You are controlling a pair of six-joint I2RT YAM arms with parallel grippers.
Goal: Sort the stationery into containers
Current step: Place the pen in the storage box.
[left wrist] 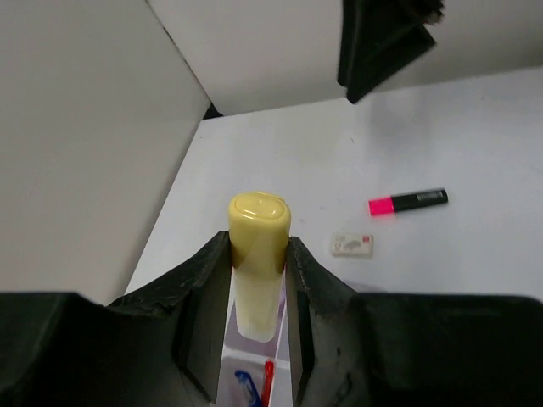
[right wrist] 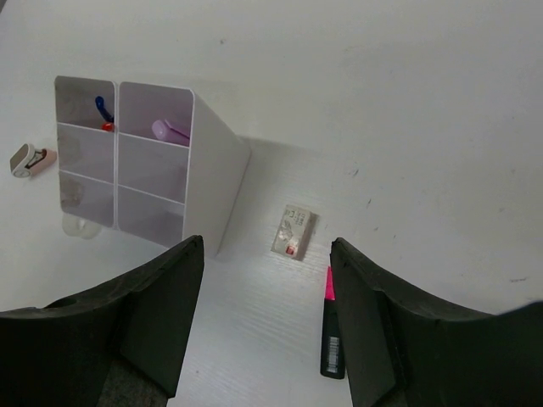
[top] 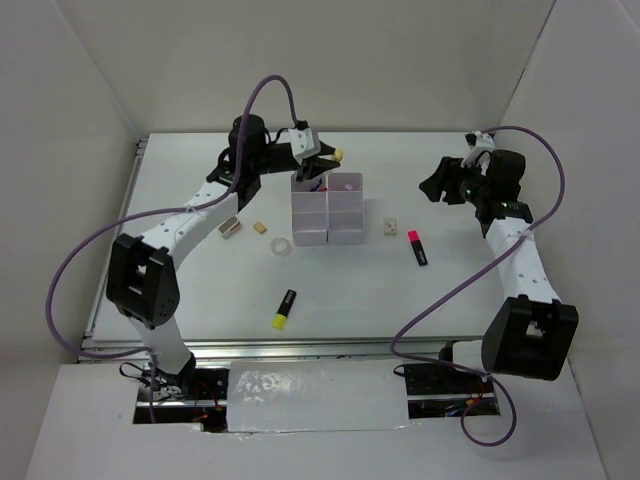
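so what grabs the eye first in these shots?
The left tool is clamped on a pale yellow plastic stick, poised over the far end of the white plastic compartment block, right column. On the right, the right tool hangs open and empty, with a pink-black highlighter lying loose nearby.
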